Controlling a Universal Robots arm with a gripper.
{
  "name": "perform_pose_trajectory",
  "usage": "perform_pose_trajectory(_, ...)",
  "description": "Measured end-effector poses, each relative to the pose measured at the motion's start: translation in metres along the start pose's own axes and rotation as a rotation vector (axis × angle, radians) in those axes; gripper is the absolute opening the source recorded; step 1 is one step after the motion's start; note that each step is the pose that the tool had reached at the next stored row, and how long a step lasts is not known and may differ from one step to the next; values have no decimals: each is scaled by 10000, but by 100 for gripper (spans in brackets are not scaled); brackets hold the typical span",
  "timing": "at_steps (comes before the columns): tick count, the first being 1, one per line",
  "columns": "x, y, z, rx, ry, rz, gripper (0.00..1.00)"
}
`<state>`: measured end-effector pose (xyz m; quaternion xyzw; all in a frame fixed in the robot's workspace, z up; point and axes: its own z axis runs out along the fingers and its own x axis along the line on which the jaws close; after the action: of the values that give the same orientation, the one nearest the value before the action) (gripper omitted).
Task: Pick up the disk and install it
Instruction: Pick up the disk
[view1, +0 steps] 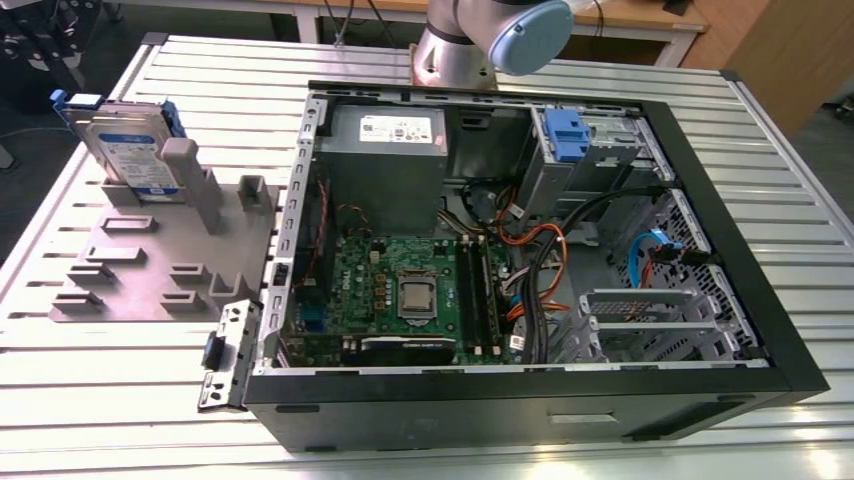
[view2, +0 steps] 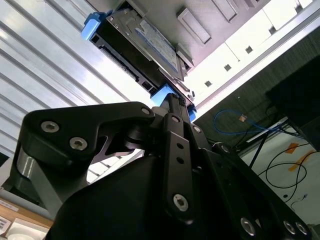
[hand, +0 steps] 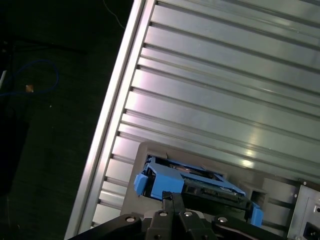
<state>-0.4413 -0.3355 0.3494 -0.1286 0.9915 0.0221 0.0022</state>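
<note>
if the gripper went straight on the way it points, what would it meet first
Most likely the disk, standing on edge in the grey holder. In both wrist views the gripper points at the disk's near blue rail. Whether any gap remains between them is unclear.

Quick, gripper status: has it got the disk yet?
Gripper: closed, fingertips together in both wrist views, holding nothing. The disk stands on edge in the grey holder, not gripped.
</note>
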Motion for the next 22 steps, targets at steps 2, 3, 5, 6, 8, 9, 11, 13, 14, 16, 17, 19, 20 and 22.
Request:
perform_pose_trajectory(2, 0, 0, 0, 0, 0, -1, 11)
perform_pose_trajectory(3, 0, 0, 0, 0, 0, -1, 11)
perform_pose_trajectory(5, 0, 0, 0, 0, -1, -2, 11)
perform_pose_trajectory(6, 0, 0, 0, 0, 1, -6, 11)
perform_pose_trajectory(8, 0, 0, 0, 0, 2, -30, 11)
perform_pose_trajectory(9, 0, 0, 0, -1, 2, -49, 11)
perform_pose_trajectory(11, 0, 0, 0, -1, 4, -91, 11)
perform_pose_trajectory(13, 0, 0, 0, -2, 6, -141, 11)
perform_pose_trajectory(14, 0, 0, 0, -2, 8, -186, 11)
perform_pose_trajectory(16, 0, 0, 0, -3, 13, -296, 11)
perform_pose_trajectory(17, 0, 0, 0, -4, 16, -363, 11)
perform_pose_trajectory(19, 0, 0, 0, -5, 22, -511, 11)
perform_pose_trajectory(20, 0, 0, 0, -6, 25, -581, 11)
perform_pose_trajectory(22, 0, 0, 0, -7, 31, -729, 11)
